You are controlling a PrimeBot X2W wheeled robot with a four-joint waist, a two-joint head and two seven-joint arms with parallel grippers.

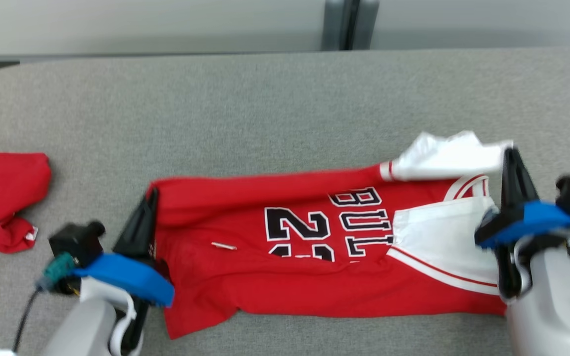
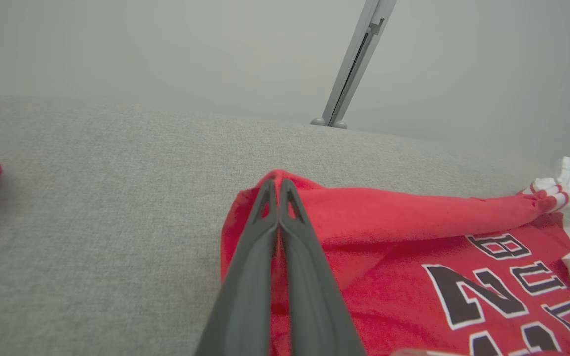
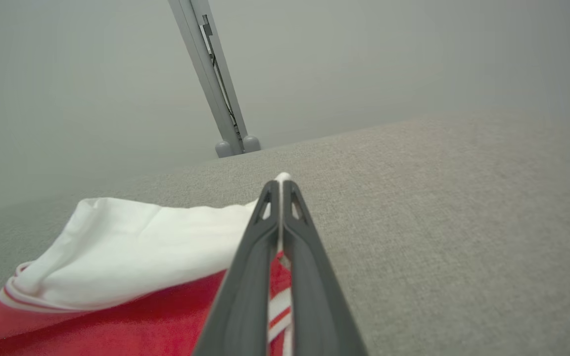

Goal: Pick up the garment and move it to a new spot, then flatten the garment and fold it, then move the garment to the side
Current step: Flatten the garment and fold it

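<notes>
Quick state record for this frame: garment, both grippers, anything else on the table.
garment: red jersey, laid out sideways on the grey table, printed side up
left gripper: shut on the jersey's red corner
right gripper: shut on the jersey's white corner
far edge: runs as a fold between the two grippers
other items: second red garment, bunched at the table's left end, apart from the jersey

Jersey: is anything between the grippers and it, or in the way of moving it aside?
Nothing visible does: the left gripper and right gripper are each shut on an end of the jersey. On the table to the robot's left lies another red garment, apart from it, which could obstruct a move that way.
</notes>
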